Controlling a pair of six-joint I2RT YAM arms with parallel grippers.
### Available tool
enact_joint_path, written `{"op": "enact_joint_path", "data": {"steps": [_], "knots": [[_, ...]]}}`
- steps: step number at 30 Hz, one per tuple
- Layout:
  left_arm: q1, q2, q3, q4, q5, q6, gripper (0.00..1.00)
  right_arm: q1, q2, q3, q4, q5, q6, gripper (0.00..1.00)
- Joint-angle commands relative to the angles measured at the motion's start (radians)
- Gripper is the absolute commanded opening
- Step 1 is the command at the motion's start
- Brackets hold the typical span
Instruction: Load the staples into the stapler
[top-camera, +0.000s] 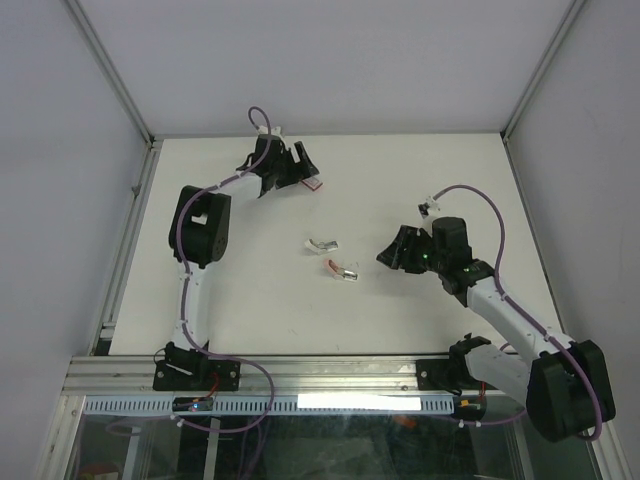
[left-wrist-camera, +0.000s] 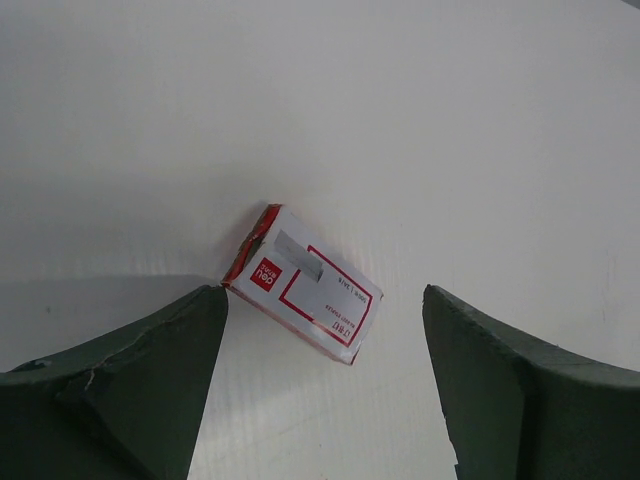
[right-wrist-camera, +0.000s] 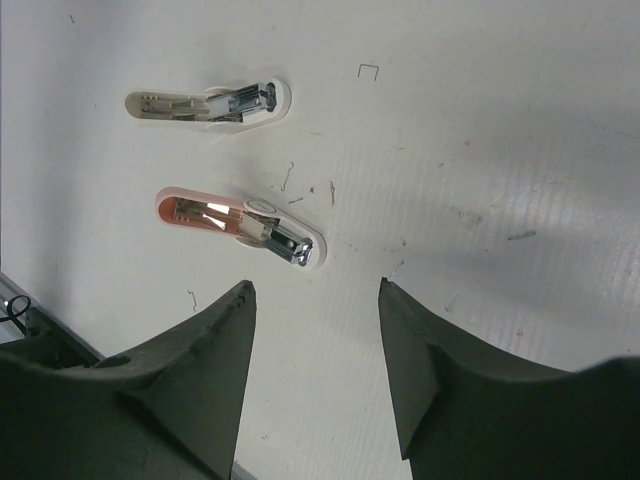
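The red-and-white staple box (left-wrist-camera: 318, 296) lies flat on the table at the back, also seen in the top view (top-camera: 313, 184). A silvery strip of staples (left-wrist-camera: 300, 256) lies on its label. My left gripper (left-wrist-camera: 325, 296) is open and empty, its fingers to either side of the box, just short of it. Two small staplers lie open mid-table: a white one (right-wrist-camera: 210, 103) (top-camera: 322, 245) and a pink one (right-wrist-camera: 240, 222) (top-camera: 343, 270). My right gripper (right-wrist-camera: 315, 285) is open and empty, just short of the pink stapler's metal end.
A loose single staple (right-wrist-camera: 368, 70) and small bits lie on the white table (top-camera: 430, 180) near the staplers. Grey walls enclose the table on three sides. A metal rail (top-camera: 300, 375) runs along the near edge.
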Motion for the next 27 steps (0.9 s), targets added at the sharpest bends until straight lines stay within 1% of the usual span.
{"op": "enact_joint_path", "data": {"steps": [1, 6, 9, 14, 20, 24, 27], "knots": [[-0.007, 0.076, 0.095, -0.024, 0.065, 0.033, 0.82, -0.005, 0.004, 0.000, 0.044, 0.022, -0.017, 0.55], [-0.047, 0.141, 0.193, -0.027, 0.094, 0.108, 0.81, -0.005, 0.015, 0.000, 0.044, 0.021, -0.017, 0.55], [-0.075, 0.145, 0.210, -0.044, 0.076, 0.154, 0.81, -0.005, 0.011, -0.003, 0.040, 0.027, -0.014, 0.55], [-0.127, 0.123, 0.206, -0.113, -0.046, 0.283, 0.81, -0.005, -0.003, -0.018, 0.049, 0.031, -0.010, 0.55], [-0.198, 0.147, 0.245, -0.180, -0.159, 0.440, 0.81, -0.005, 0.001, -0.030, 0.064, 0.018, 0.002, 0.55], [-0.244, 0.165, 0.252, -0.218, -0.261, 0.536, 0.75, -0.005, -0.023, -0.045, 0.061, 0.021, 0.007, 0.55], [-0.259, 0.173, 0.251, -0.229, -0.331, 0.557, 0.71, -0.005, -0.045, -0.061, 0.060, 0.029, 0.011, 0.55]]}}
